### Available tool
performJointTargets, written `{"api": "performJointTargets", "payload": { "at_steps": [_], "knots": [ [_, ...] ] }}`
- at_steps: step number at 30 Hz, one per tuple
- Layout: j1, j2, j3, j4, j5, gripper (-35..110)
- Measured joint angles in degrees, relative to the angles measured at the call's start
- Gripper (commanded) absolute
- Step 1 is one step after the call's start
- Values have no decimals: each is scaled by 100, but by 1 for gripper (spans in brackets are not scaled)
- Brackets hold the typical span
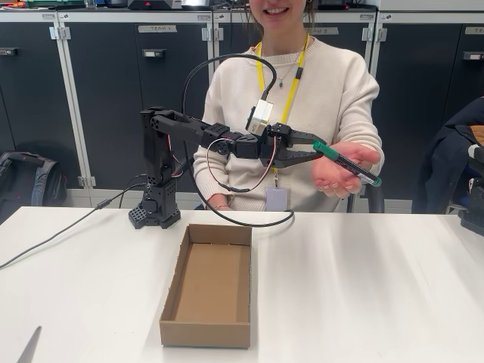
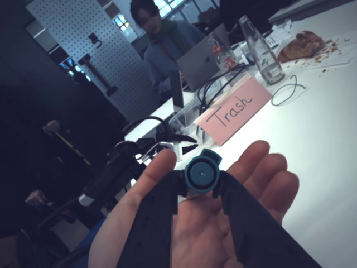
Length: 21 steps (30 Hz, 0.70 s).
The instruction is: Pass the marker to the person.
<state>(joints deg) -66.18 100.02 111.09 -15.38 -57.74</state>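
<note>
In the fixed view my black gripper [image 1: 316, 148] is raised to chest height and shut on the green cap end of the marker [image 1: 349, 165]. The dark barrel slants down to the right across the open, upturned palm [image 1: 339, 172] of the person [image 1: 333, 83], who sits behind the table in a cream sweater with a yellow lanyard. The wrist view looks down the marker's round green cap [image 2: 202, 173], clamped between my two fingers [image 2: 158, 215]. The person's open hand [image 2: 223, 223] lies spread right under it.
An open shallow cardboard box [image 1: 209, 285] lies on the white table [image 1: 363, 287] in front of my arm's base [image 1: 155, 208]. Cables trail off to the left. Dark cabinets stand behind. The wrist view takes in a pink "Trash" sign [image 2: 234, 110], a glass bottle [image 2: 257, 47] and a seated person with a laptop.
</note>
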Motion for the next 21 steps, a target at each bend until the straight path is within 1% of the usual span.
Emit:
{"api": "performJointTargets", "payload": {
  "at_steps": [8,13,17,19,21],
  "knots": [
    [-53,431,1468,-835,-325,-5],
    [-18,492,2057,-1318,-571,-4],
    [53,501,2461,-1863,-756,5],
    [123,492,2540,-2188,-703,5],
    [193,501,2540,-2188,-703,7]
  ]
}}
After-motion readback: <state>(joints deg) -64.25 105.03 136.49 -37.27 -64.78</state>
